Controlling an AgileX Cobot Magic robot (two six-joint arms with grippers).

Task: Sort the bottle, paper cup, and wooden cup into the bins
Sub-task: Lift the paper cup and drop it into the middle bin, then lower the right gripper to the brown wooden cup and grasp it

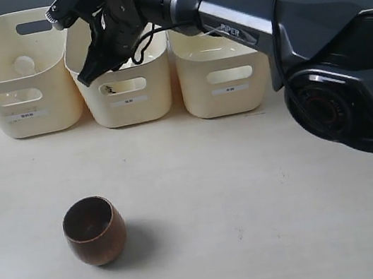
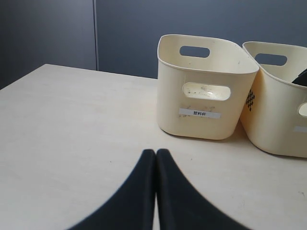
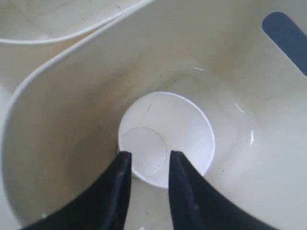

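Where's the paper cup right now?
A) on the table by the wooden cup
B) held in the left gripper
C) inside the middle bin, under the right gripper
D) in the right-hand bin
C: the exterior view has the right arm reaching over the middle bin. The right wrist view shows the paper cup upright inside it, below the right gripper with its jaws apart. Only the wooden cup stands on the table.

Just under the black right claw (image 3: 146,165), plain white paper cup (image 3: 165,129) inside a cream bin (image 3: 72,96). Well apart from the claw, dark brown wooden cup (image 1: 94,230), darker inside, on a pale beige table (image 1: 253,193). Small white label (image 1: 128,100) on the bin front.
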